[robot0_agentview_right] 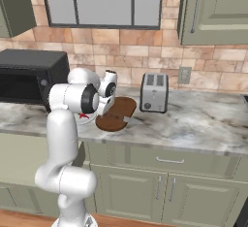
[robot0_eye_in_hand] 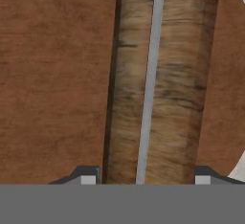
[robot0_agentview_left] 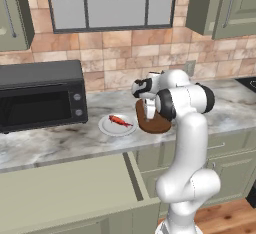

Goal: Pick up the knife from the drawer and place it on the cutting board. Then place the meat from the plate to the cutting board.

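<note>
Hand view, close-up: knife [robot0_eye_in_hand: 153, 89] handle runs up the middle btwn the two fingertips [robot0_eye_in_hand: 83, 177], wood scales w/ a grey metal strip down the centre, and the tool [robot0_eye_in_hand: 143, 179] is clamped on it. Dark brown cutting board [robot0_eye_in_hand: 52, 74] sits right behind the handle, so the knife is low over the board or already on it (can't tell which from this angle). Pale marble counter peeks in at the right edge.

Left base view: tool [robot0_agentview_left: 149, 112] is down over the board [robot0_agentview_left: 155, 124], on the marble counter [robot0_agentview_left: 60, 140]. Plate [robot0_agentview_left: 118, 125] sits just beside the board on its left, meat [robot0_agentview_left: 120, 121] on it, not yet moved. Sage-green drawer [robot0_agentview_left: 65, 188] stands pulled out below the counter edge, pale inside. Microwave [robot0_agentview_left: 40, 95] well off to the left.

Right base view: the blade tip seems to stick out over the board's [robot0_agentview_right: 118, 112] near-right edge; toaster [robot0_agentview_right: 154, 92] stands near the board's right side.

Step in hand, my read: setting the knife down on the board. To do it well, lower until the handle lies flat, keep it level, and check most of the knife rests over wood, since the blade looks to overhang. Then let go gently and lift straight up, so the fingers don't drag it toward the plate. Meat comes after.
</note>
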Tool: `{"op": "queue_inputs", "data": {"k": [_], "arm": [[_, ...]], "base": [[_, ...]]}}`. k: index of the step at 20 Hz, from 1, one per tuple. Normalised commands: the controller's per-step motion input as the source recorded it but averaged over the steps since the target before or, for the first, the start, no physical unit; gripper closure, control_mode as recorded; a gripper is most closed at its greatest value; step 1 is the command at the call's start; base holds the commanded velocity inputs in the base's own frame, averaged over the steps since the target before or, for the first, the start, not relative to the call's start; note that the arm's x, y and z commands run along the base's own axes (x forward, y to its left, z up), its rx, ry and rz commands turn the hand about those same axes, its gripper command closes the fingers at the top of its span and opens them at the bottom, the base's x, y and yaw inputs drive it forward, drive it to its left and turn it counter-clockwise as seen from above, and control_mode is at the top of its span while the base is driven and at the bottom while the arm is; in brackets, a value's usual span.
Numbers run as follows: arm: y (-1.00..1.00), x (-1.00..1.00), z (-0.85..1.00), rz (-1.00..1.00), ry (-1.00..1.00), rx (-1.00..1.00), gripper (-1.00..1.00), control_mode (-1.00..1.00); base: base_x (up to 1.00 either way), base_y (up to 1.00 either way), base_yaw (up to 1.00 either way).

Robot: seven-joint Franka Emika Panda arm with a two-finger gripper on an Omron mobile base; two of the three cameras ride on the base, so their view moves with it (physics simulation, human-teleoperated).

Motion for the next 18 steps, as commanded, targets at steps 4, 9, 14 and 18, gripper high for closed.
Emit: {"op": "queue_inputs", "data": {"k": [4,9,14,18], "arm": [[0.06,0.0,-0.24,0.0,0.0,0.0,-1.0,-1.0],[0.13,0.0,-0.07,0.0,0.0,0.0,-1.0,-1.0],[0.27,0.0,0.0,0.0,0.0,0.0,-1.0,-1.0],[0.25,0.0,0.0,0.0,0.0,0.0,-1.0,-1.0]], "base": [[0.0,0.0,0.0],[0.0,0.0,0.0],[0.0,0.0,0.0],[0.0,0.0,0.0]]}}
